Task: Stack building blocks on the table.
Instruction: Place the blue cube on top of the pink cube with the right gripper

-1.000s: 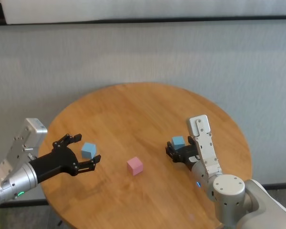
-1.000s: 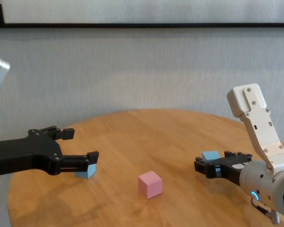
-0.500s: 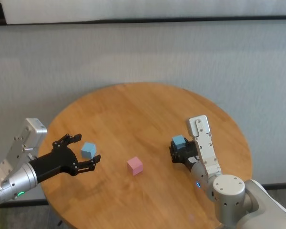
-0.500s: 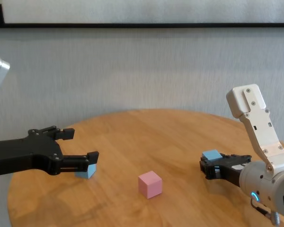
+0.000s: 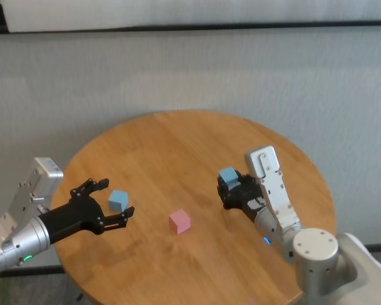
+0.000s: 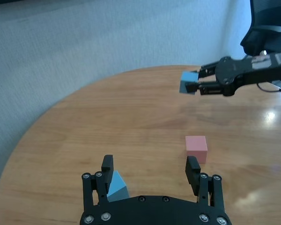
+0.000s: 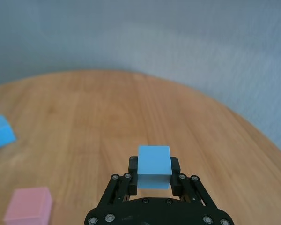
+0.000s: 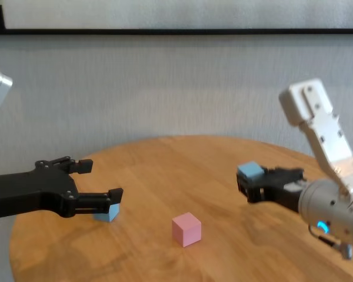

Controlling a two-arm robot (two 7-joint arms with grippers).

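My right hand (image 8: pixel 247 189) is clamped on a small matte light blue cube (image 8: pixel 250 171), held above the round honey-brown wooden counter (image 5: pixel 197 146). A pale pink cube (image 8: pixel 186 229) rests at seven o'clock from it. My left hand (image 8: pixel 100 182), fingers spread wide, hovers above the second light blue cube (image 5: pixel 118 200).

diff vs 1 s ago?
The right gripper shut on its blue block, lifted it off the table and carried it toward the pink block. Unchanged: the left gripper, open above the other blue block; the pink block.
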